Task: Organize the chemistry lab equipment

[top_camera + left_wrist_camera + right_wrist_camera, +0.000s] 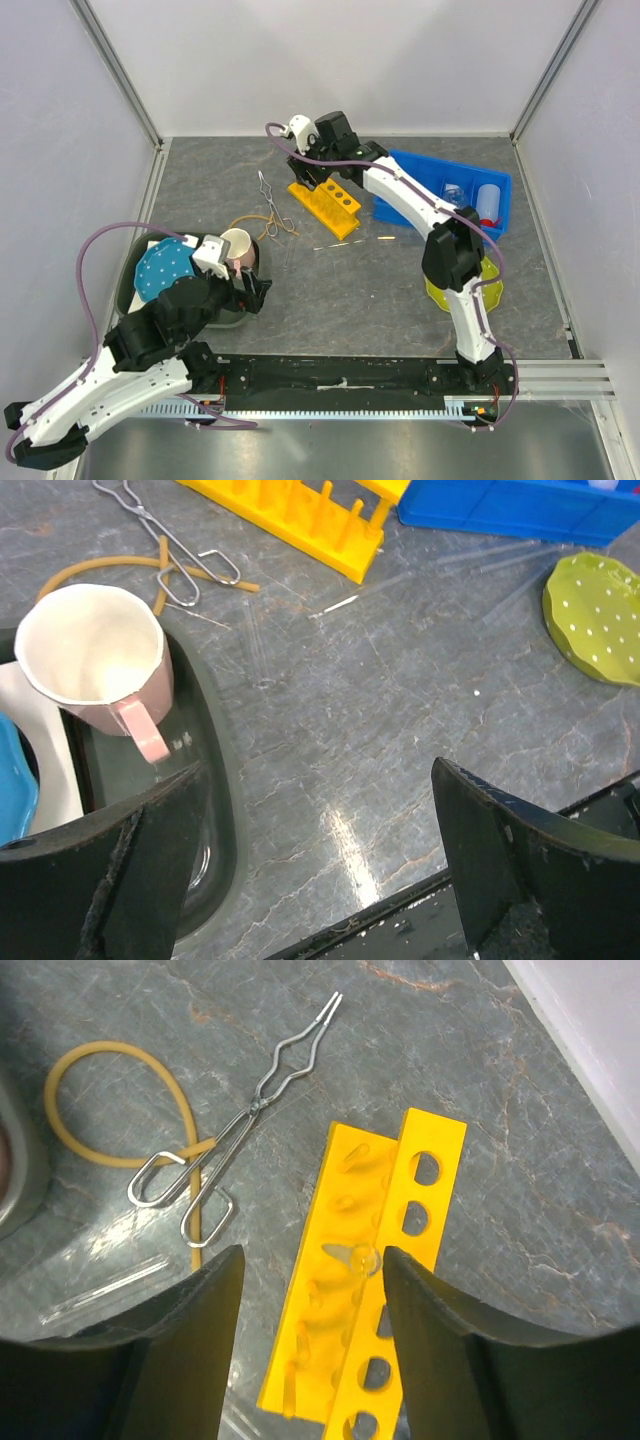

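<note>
Sorting looks partly done: the small white squeeze bottle [488, 203] and the tiny clear glass flask [455, 192] sit inside the blue bin [430, 170] at the far right of the bench [380, 730], while the rest of the lab kit lies loose outside it. The yellow holed rack [380, 1300] lies left of the bin, just beside it. Further left, the metal tongs [255, 1110] lie across the tan rubber loop [120, 1050], their ring handles touching it. Several thin clear rods [255, 640] are scattered flat on the bench nearer the arms. The right claw [310, 1260] hangs over the rack with its fingers spread wide and gripping nothing; a small clear glass piece shows on the rack between them, but what it is cannot be told. The left claw [320, 770] is also wide open and empty, hovering by the right rim of the grey tub [215, 780], which holds a cream mug [95, 655] and a blue dotted plate [165, 265]. By this view the rack, tongs, loop and rods are all left to put away, so more than half of the job seems undone.
</note>
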Robot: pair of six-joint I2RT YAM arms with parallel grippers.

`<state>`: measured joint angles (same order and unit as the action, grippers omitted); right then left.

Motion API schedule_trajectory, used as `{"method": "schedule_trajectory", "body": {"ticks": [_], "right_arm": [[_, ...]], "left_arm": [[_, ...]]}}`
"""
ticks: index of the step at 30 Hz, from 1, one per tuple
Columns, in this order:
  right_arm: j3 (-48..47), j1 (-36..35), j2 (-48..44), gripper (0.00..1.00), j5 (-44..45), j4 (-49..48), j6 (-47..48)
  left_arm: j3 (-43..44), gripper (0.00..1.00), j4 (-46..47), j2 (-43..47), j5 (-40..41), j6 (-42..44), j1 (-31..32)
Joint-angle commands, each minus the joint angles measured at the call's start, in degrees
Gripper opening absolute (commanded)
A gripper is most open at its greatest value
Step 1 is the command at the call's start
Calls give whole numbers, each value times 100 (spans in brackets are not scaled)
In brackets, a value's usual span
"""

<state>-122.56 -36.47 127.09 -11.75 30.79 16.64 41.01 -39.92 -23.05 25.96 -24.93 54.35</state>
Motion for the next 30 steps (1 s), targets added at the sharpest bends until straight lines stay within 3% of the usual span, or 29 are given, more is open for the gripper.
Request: {"method": "schedule_trajectory", "body": {"ticks": [1,4,7,10,16,22,26,30], "right_arm": [[276,61,-1167,72,-449,-108,84],[820,166,-1852,89,-845,-108,216],[1732,333,-2582,98,-1495,-134,330],[2366,614,-3320,98,-2163,-230,322],[4728,1352,-4997,98,-3079,-495,357],[6399,1976,-6132,98,-3693,-521,647],[7131,2344,-6617,98,-3940,-836,499],[7755,2820,-6846,98,-4370,-1487,76]], "left_arm": [[-76,99,406,-191,-459,260,-12],[-120,100,590,-419,-793,357,-21],[-103,100,845,-884,-1179,480,-21],[134,100,1012,-1646,-1540,734,-12],[1039,100,960,-3719,-1945,1604,-134],[1900,99,925,-5296,-2780,2150,-977],[2489,84,749,-6175,-2965,1853,-1715],[2648,75,723,-6807,-2842,1623,-1980]]}}
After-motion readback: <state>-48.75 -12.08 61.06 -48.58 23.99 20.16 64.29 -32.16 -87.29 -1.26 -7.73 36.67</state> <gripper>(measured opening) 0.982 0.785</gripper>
